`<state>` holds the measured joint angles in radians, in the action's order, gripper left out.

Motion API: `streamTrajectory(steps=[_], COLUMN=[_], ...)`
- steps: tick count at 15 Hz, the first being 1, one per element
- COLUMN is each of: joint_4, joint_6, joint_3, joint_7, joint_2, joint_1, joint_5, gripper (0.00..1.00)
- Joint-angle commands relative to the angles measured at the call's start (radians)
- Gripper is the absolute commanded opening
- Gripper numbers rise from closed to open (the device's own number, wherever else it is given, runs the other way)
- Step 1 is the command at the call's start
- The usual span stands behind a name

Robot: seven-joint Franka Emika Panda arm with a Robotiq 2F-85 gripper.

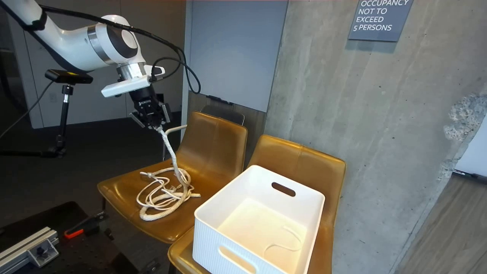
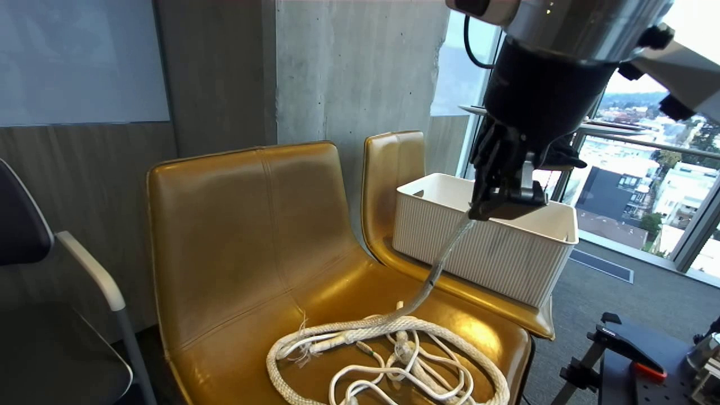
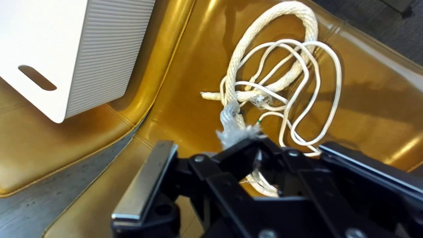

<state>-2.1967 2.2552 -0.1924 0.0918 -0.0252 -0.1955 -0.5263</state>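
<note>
Rope (image 1: 171, 151), thick, pale and braided, runs from the claw (image 1: 156, 126) down to its loose coils on the chair (image 1: 125, 190); the tub (image 1: 207, 241) stands on a neighbouring chair (image 1: 300, 156), just beside. My claw is drawn together, the rope's upper end pinched between its tips; in the wrist view a frayed tuft (image 3: 236, 135) shows at that grip. Handling, as I judge it: light, soft and limp, yet stout enough to hold the gentle bend where it nears the coils. With most of its length resting on the chair, the claw carries little weight. The woven surface should offer good friction, and nothing suggests fragility beyond the loose fibres. For the surest hold, I would favour the tight braid just below the fraying, pinched squarely across its width. Thin cords (image 3: 337, 79) loop among the thicker turns; these look slighter and readier to tangle, and I cannot tell whether any is tied to the rope. A further strand (image 1: 299, 242) lies inside the tub.
</note>
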Motion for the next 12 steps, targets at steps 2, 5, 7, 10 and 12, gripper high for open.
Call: streamTrajectory(steps=[2,5,7,10,12], joint_4=[0.022,0.036,0.050,0.084,0.109], joint_6=[0.061,0.077,0.085,0.099,0.111], joint_3=[0.017,0.039,0.062,0.108,0.143], joint_7=[-0.015,-0.040,-0.067,-0.160,-0.244], joint_2=[-0.026,-0.029,-0.032,-0.053,-0.076], joint_1=[0.014,0.035,0.058,0.109,0.148], joint_5=[0.030,0.039,0.048,0.084,0.119], gripper=[0.44,0.66,0.81,0.99,1.00])
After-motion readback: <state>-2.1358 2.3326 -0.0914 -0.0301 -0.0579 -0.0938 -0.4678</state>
